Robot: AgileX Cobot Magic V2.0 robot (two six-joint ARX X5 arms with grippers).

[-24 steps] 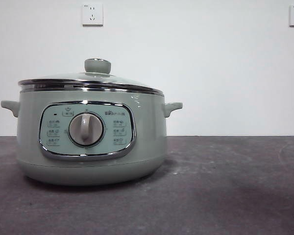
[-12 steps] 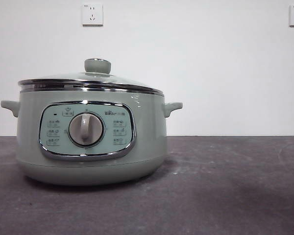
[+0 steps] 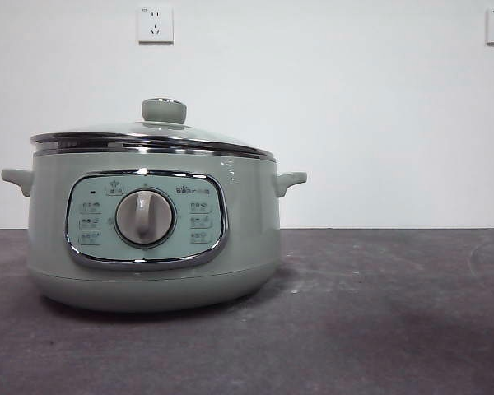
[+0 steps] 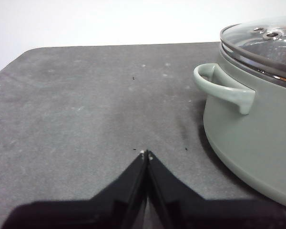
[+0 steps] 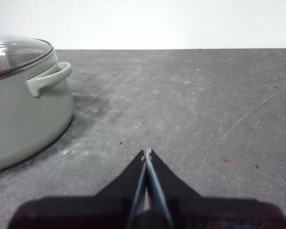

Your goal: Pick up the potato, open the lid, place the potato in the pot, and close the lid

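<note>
The pale sage-green pot (image 3: 152, 239) stands on the dark table at the left of the front view. The glass lid (image 3: 152, 136) with its green knob (image 3: 164, 110) sits shut on the pot. The potato is out of view. My left gripper (image 4: 146, 153) is shut and empty, low over the table to one side of the pot (image 4: 248, 138), near its side handle (image 4: 224, 88). My right gripper (image 5: 147, 152) is shut and empty, over the table on the pot's (image 5: 24, 114) other side. Neither arm shows in the front view.
The dark grey table (image 3: 379, 313) stretches bare to the right of the pot. A white wall with two power sockets (image 3: 155, 25) stands behind. The table's rounded far corner (image 4: 28, 52) shows in the left wrist view.
</note>
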